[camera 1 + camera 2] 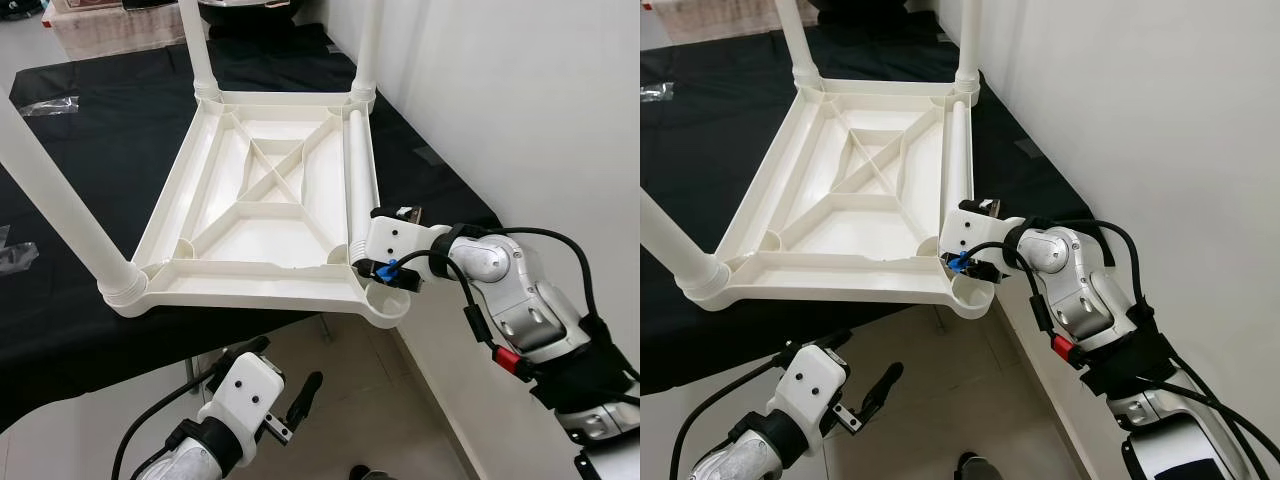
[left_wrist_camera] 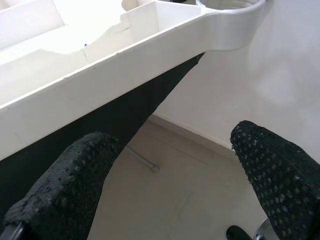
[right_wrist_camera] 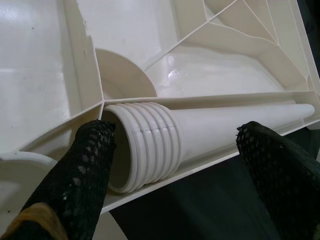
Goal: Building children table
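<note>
Left gripper (image 1: pixel 292 400) open, empty; right gripper (image 3: pixel 175 165) open astride loose leg (image 3: pixel 200 135) (upturned tabletop (image 1: pixel 250 200)).

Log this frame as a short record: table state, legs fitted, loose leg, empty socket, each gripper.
table: white tabletop upside down on black-covered surface
legs fitted: three upright in corner sockets
loose leg: fourth leg lies along the tabletop's right edge channel
empty socket: near right corner
right gripper: open, fingers either side of the loose leg's ribbed end
left gripper: open, below the table edge, holding nothing
</note>
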Motion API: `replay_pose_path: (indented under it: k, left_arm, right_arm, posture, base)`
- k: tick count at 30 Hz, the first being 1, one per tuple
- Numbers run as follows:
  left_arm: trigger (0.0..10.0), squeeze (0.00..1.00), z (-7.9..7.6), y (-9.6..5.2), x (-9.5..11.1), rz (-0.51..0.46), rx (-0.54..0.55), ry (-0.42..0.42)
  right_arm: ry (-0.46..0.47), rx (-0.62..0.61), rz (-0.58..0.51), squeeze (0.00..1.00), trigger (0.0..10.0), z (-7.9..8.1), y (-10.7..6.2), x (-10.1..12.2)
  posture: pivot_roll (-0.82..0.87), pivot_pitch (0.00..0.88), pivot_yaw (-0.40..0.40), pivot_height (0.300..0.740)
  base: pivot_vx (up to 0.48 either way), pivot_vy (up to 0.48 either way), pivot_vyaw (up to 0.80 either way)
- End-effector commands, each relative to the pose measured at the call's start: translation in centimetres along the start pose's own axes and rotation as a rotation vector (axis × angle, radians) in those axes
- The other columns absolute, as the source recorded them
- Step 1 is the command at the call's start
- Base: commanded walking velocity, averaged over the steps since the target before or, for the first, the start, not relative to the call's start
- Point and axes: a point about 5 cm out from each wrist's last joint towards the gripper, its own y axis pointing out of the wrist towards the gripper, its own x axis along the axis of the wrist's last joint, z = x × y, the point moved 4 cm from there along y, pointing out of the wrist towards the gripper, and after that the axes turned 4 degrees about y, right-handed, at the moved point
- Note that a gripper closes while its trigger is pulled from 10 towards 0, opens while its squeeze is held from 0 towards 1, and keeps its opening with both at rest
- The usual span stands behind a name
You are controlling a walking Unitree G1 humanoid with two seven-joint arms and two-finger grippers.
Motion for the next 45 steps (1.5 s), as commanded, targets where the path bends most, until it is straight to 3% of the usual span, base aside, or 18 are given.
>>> replay_pose_path:
  k: [1,8,14,21,27,34,36,37,39,40,45]
  left_arm:
    - [10.0,0.00,-0.3,-0.2,-0.5,0.024,-0.010,-0.009]
    - [10.0,0.00,-0.3,-0.1,-0.5,0.021,-0.012,-0.005]
    - [10.0,0.00,-0.2,0.0,-0.5,0.022,-0.007,-0.001]
    - [10.0,0.00,-0.2,0.1,-0.4,0.020,-0.008,-0.001]
    - [10.0,0.00,-0.2,0.1,-0.4,0.019,-0.005,0.002]
    - [10.0,0.00,-0.2,0.2,-0.4,0.018,-0.004,0.004]
    - [10.0,0.00,-0.2,0.3,-0.4,0.017,-0.004,0.004]
    - [10.0,0.00,-0.2,0.3,-0.3,0.016,-0.004,0.004]
    - [10.0,0.00,-0.2,0.3,-0.3,0.016,-0.004,0.004]
    - [10.0,0.00,-0.2,0.4,-0.3,0.015,-0.004,0.004]
    - [10.0,0.00,-0.2,0.4,-0.3,0.014,-0.004,0.003]
  right_arm:
    - [-0.013,0.002,0.030,0.00,10.0,-0.2,-0.2,-0.6]
    - [-0.003,-0.039,0.070,0.00,10.0,-1.1,-0.2,-0.7]
    - [0.010,-0.049,0.068,0.00,10.0,-0.9,0.2,-0.1]
    - [-0.040,-0.056,0.102,0.00,10.0,-0.4,0.7,-0.3]
    - [-0.038,-0.167,0.170,0.00,10.0,-0.5,1.5,-0.4]
    - [-0.025,-0.238,0.179,0.00,10.0,-0.9,1.9,0.4]
    - [-0.032,-0.236,0.174,0.00,10.0,-0.2,2.3,0.8]
    - [-0.035,-0.225,0.171,0.00,7.5,0.4,2.5,1.0]
    - [-0.037,-0.217,0.169,0.00,7.5,0.7,2.6,1.1]
    - [-0.045,-0.214,0.165,0.00,0.0,1.0,2.6,1.2]
    - [-0.046,-0.246,0.145,0.00,0.0,1.0,2.7,1.5]
  posture:
    - [-0.03,0.225,-0.019,0.740]
    - [-0.04,0.228,-0.021,0.740]
    - [-0.03,0.228,-0.022,0.740]
    - [-0.04,0.229,-0.025,0.740]
    - [-0.03,0.229,-0.026,0.740]
    - [-0.03,0.229,-0.026,0.740]
    - [-0.03,0.228,-0.027,0.740]
    - [-0.03,0.228,-0.027,0.740]
    - [-0.03,0.228,-0.027,0.740]
    - [-0.04,0.227,-0.028,0.740]
    - [-0.04,0.226,-0.027,0.740]
  base:
    - [0.000,0.000,0.00]
    - [0.000,0.000,0.00]
    - [0.000,0.000,0.00]
    - [0.000,0.000,0.00]
    - [0.000,0.000,0.00]
    - [0.000,0.000,0.00]
    - [0.000,0.000,0.00]
    - [0.000,0.000,0.00]
    - [0.000,0.000,0.00]
    - [0.000,0.000,0.00]
    - [0.000,0.000,0.00]
